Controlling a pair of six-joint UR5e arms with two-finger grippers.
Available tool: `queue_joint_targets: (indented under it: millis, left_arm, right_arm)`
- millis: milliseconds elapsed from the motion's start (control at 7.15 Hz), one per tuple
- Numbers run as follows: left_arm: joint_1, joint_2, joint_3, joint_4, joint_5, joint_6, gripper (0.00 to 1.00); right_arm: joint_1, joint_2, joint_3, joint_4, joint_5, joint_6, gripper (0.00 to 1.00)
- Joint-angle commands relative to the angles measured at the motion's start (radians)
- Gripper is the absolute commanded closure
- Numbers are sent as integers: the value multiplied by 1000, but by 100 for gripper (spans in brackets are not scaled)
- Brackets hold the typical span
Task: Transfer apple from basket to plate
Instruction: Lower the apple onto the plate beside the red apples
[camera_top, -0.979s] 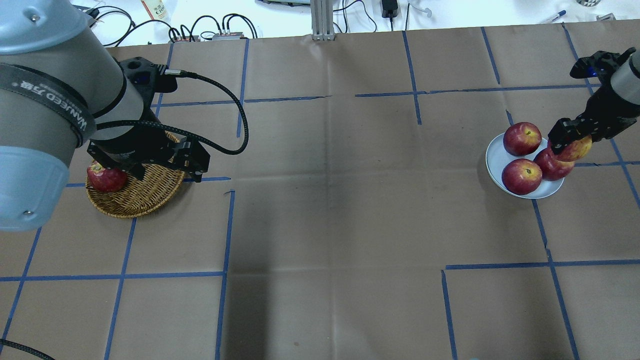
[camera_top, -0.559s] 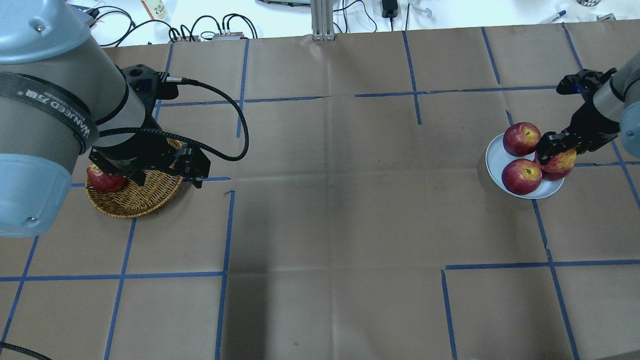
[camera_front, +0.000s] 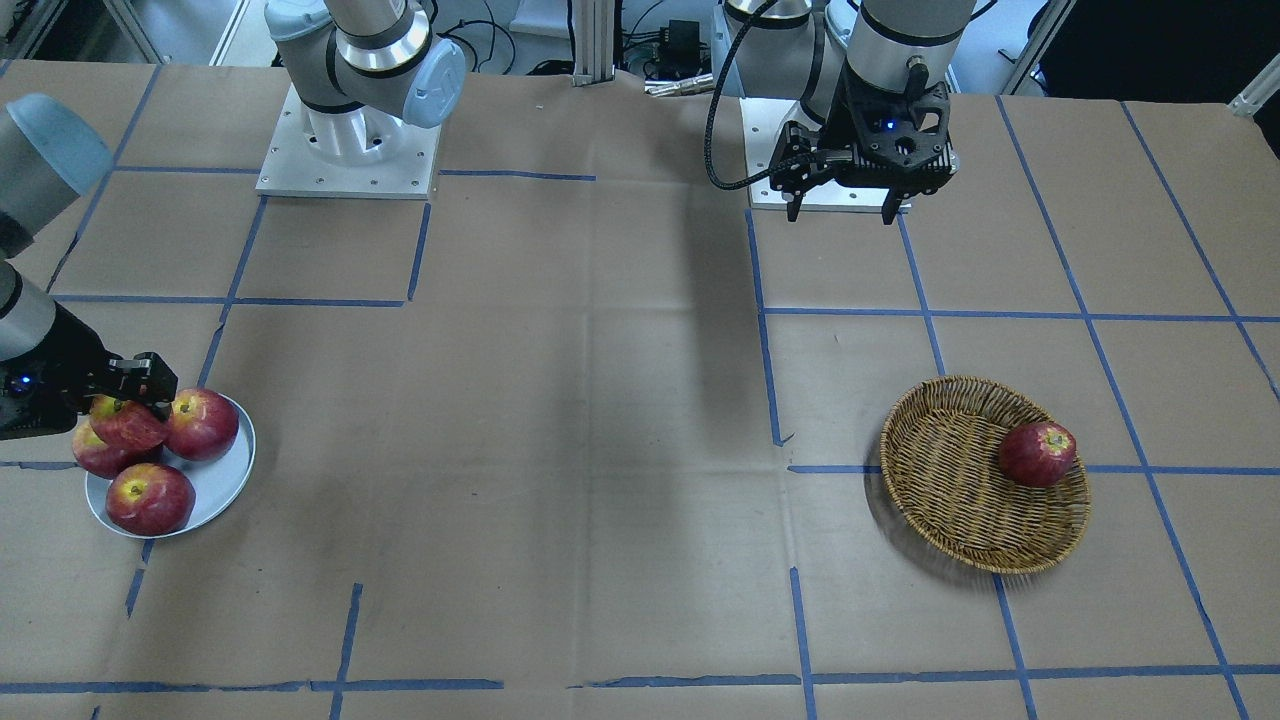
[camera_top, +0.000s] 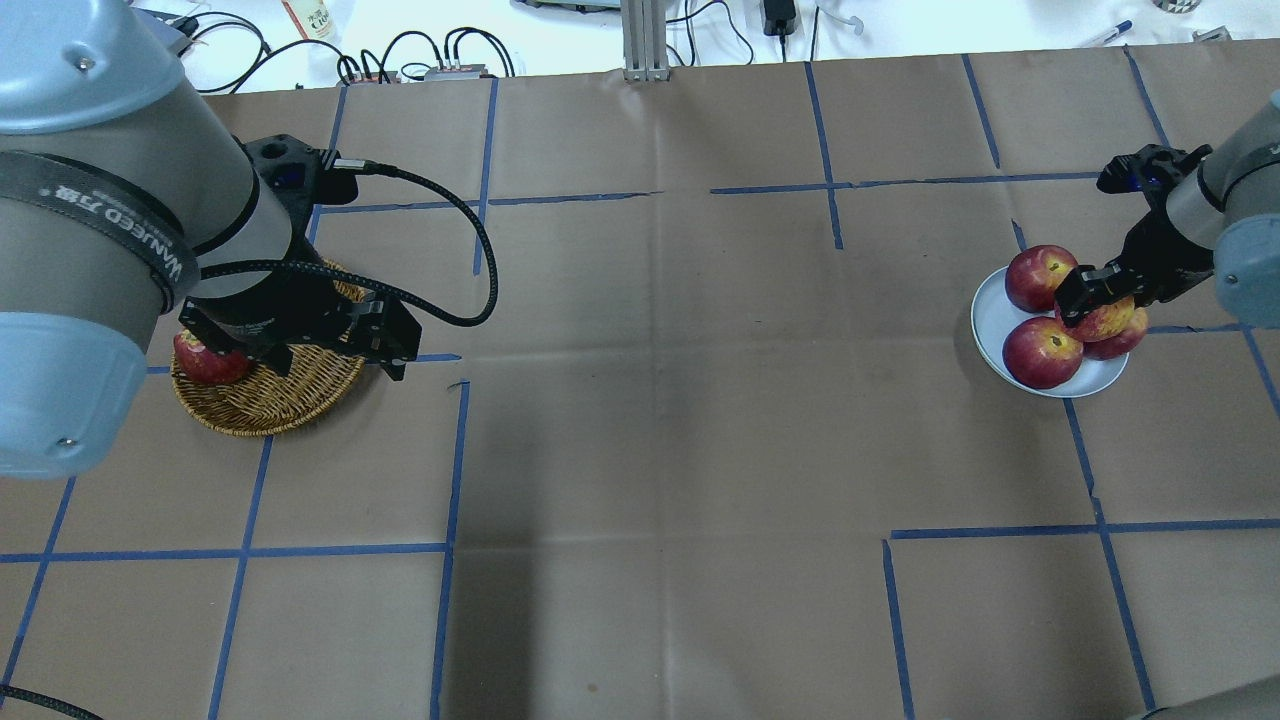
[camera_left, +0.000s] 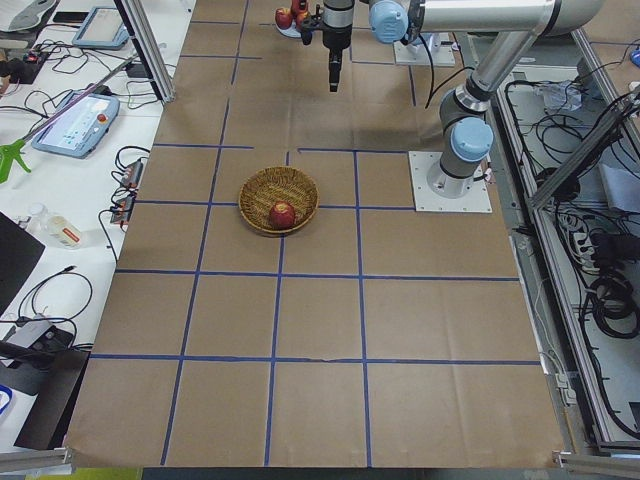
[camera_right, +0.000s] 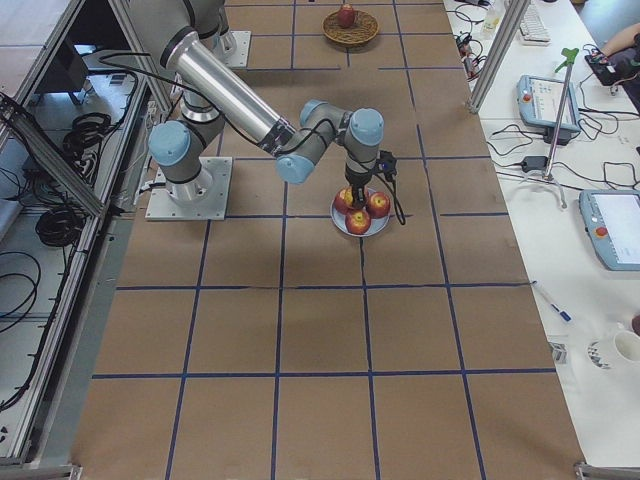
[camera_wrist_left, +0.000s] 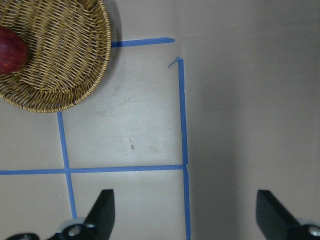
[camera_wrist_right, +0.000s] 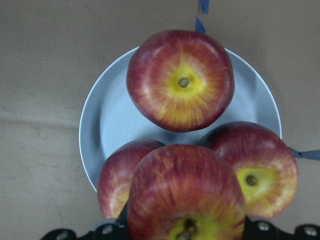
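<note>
My right gripper (camera_top: 1103, 303) is shut on the apple (camera_top: 1110, 322), which is red with a yellow-orange patch at the stem. It holds the apple just over the pale blue-grey plate (camera_top: 990, 325), above three red apples lying there. In the right wrist view the held apple (camera_wrist_right: 185, 195) fills the bottom, over the plate (camera_wrist_right: 115, 125); I cannot tell whether it touches the apples below. The wicker basket (camera_top: 290, 395) at the left holds one dark red apple (camera_front: 1038, 453). My left gripper (camera_front: 841, 215) is open and empty, high above the table beside the basket (camera_wrist_left: 65, 75).
Brown paper with blue tape lines covers the table. The left arm's black cable loops over the table beside the basket. Cables and boxes lie beyond the far edge. The plate (camera_front: 225, 480) stands near the table's right end.
My right gripper has lowered the apple towards the apples on the plate. The left arm has barely shifted.
</note>
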Motion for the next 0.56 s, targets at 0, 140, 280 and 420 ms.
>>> queue_joint_targets:
  millis: [0,140,280,420]
  left_arm:
    - [0,2,-1,0,0,0,1]
    - [0,2,-1,0,0,0,1]
    - [0,2,-1,0,0,0,1]
    - [0,2,-1,0,0,0,1]
  right_arm:
    - [2,1,-2,-10,0,0,37]
    - [2,-5,-4,-54,-1,0,0]
    - [5,-8,-16,-51,-1,0,0]
    - [32,-11,-56,-44,-4,2,0]
